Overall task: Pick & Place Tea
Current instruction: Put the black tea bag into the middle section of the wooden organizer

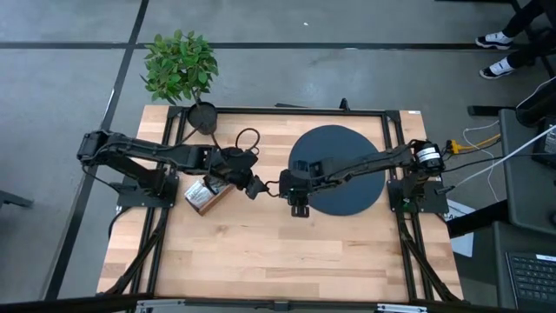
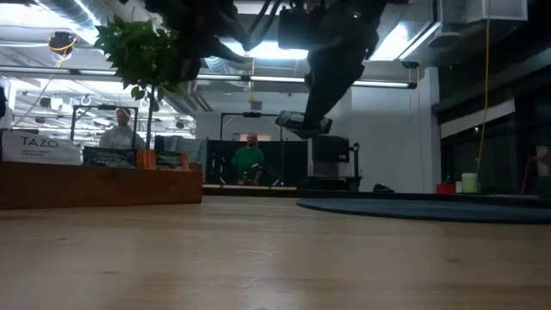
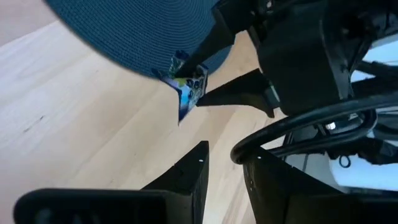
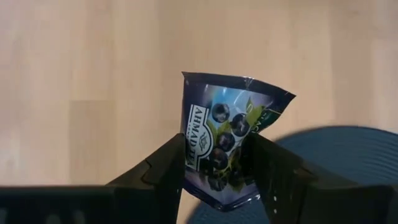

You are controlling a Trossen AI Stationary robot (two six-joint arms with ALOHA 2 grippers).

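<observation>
My left claw hangs just right of the wooden box, its fingers apart and holding nothing, so it keeps out of the way. My right claw is clamped on a dark blue tea sachet, lifted over the table at the disc edge, I judge for placing.

Light wooden table with butcher-block planks, framed by a black metal rail. Large dark blue-grey round woven disc lying flat toward three o'clock of centre. Brown wooden divided box toward nine o'clock, well apart from the disc. Small potted plant at eleven o'clock, at the far edge.
</observation>
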